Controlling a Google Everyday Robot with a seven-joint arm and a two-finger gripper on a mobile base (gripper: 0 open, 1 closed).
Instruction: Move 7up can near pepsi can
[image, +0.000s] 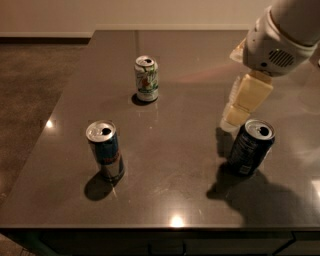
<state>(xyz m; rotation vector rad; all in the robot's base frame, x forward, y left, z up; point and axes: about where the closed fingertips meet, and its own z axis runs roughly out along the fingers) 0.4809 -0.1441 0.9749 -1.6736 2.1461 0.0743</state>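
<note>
The 7up can (146, 78), white with green and red markings, stands upright at the far middle of the dark table (180, 185). The pepsi can (251, 146), dark navy with a silver top, stands upright at the near right. My gripper (231, 121), cream coloured under a white arm, hangs just left of and behind the pepsi can's top, above the table. It is well right of the 7up can and holds nothing that I can see.
A slim blue-and-silver can (105, 150) stands upright at the near left. The table's left edge drops to a brown floor (30, 90). The white arm housing (280, 37) fills the upper right.
</note>
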